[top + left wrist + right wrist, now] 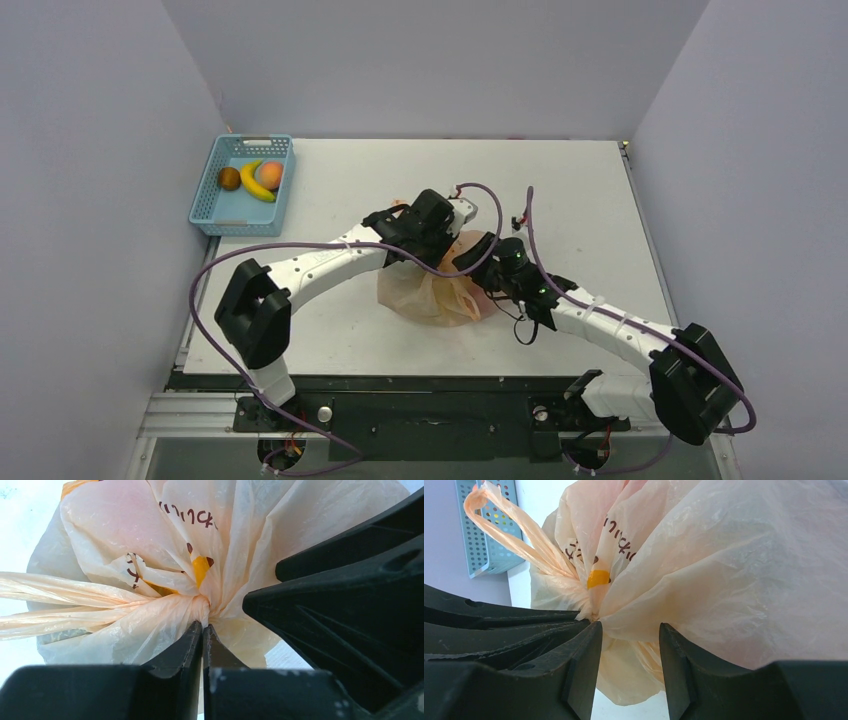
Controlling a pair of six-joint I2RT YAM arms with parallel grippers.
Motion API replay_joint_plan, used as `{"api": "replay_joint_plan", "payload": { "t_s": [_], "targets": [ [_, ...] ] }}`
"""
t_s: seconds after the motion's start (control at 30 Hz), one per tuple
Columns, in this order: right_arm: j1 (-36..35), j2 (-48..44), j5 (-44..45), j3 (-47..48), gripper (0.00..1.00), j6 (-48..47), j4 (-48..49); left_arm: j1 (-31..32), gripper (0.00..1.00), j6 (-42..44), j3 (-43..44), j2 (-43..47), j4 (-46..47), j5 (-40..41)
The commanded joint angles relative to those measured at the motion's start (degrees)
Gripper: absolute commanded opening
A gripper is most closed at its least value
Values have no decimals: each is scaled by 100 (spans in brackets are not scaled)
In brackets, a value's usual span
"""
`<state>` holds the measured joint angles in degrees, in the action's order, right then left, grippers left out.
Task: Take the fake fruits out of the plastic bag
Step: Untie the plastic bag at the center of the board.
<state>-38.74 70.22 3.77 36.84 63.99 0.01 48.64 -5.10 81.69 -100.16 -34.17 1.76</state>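
The thin, crinkly, translucent peach-orange plastic bag (432,298) lies bunched at the middle of the white table (590,200), under the two wrists. The left gripper (202,629) has its fingers pressed together, pinching a gathered twist of the bag's film. The right gripper (630,630) sits just beside it, fingers spread, with bag film bulging into the gap. Well apart, at the table's far left corner, a blue mesh plastic basket (207,195) holds a yellow toy banana (258,183), an orange toy fruit (271,175) and a brown toy fruit (229,178).
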Motion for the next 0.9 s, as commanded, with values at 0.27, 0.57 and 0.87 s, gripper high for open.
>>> {"api": "replay_joint_plan", "payload": {
  "t_s": [0.27,0.57,0.87],
  "targets": [
    [-218,460,-78,384,43,200,747,52,0,277,-108,541,364,-388],
    [-166,544,-36,397,40,196,841,53,0,288,-100,587,367,-523],
    [-151,507,-79,405,34,17,935,49,0,324,-125,641,376,-729]
  ]
}}
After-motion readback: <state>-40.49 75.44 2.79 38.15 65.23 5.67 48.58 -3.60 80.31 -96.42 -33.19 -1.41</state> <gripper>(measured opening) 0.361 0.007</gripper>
